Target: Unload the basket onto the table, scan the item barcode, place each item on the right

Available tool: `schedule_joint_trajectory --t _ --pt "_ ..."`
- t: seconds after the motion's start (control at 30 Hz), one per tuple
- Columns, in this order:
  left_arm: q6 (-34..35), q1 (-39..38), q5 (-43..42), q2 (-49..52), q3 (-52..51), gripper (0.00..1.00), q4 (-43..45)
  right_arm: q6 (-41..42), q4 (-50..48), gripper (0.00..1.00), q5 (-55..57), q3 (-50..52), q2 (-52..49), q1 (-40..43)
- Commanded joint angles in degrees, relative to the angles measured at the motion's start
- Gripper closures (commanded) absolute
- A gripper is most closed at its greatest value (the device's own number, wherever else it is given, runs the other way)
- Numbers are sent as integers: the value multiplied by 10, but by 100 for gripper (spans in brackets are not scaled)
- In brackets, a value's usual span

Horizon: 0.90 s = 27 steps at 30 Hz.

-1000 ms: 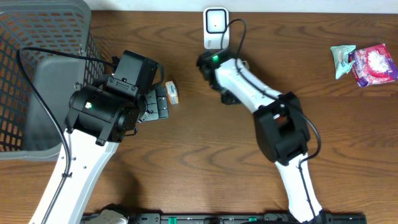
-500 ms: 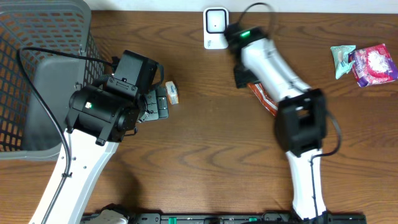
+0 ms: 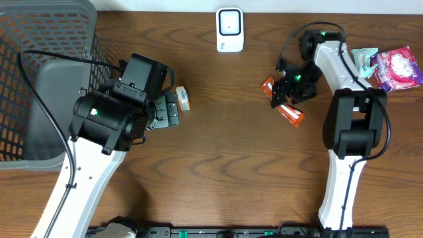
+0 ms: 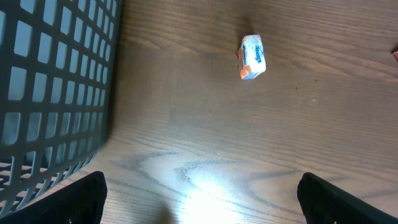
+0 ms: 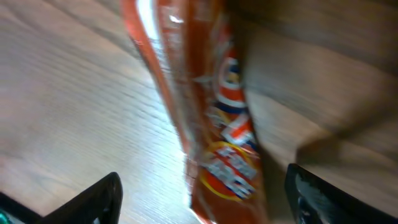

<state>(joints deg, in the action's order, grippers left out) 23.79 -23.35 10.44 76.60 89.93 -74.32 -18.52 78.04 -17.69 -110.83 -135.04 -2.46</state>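
Right gripper [image 5: 204,198] jaws gape over the ungripped orange packet [image 5: 224,137]; left gripper [image 4: 202,199] jaws gape empty.

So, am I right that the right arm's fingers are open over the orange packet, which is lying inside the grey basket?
Not quite. The orange packet is not in the grey basket; it lies on the wooden table, far over on the right, as the overhead view shows. The rest holds: the right arm's fingers are open over it.
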Motion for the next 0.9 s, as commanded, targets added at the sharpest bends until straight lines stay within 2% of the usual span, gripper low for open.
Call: schedule_joint_trajectory --t 0.0,0.13,0.27,0.3,0.33,0.37,0.4,0.53,0.6,0.7,0.77,0.87 --pt "1 2 1 -2 3 2 0 -33 -7 22 -39 7 8 -14" --pt "1 2 1 -2 3 2 -1 -23 -21 30 -7 26 8 -26" --pt "1 2 1 -2 3 2 -1 16 -68 33 32 80 8 -31" --pt "1 2 1 -2 3 2 -1 23 -77 43 32 92 8 -31" --pt "1 2 1 -2 3 2 -1 31 -83 61 32 99 8 -31" --pt "1 2 1 -2 3 2 -1 45 -84 87 32 103 8 -31" --pt "1 2 1 -2 3 2 -1 55 -85 99 32 102 8 -32" --pt "1 2 1 -2 3 2 -1 141 -86 99 84 77 16 -34" --pt "1 2 1 -2 3 2 -1 254 -83 99 224 33 33 -43" --pt "1 2 1 -2 3 2 -1 373 -69 99 418 3 52 -65" --pt "1 2 1 -2 3 2 0 497 -50 99 589 2 65 -88" --pt "1 2 1 -2 3 2 -1 558 -36 99 676 7 62 -111"
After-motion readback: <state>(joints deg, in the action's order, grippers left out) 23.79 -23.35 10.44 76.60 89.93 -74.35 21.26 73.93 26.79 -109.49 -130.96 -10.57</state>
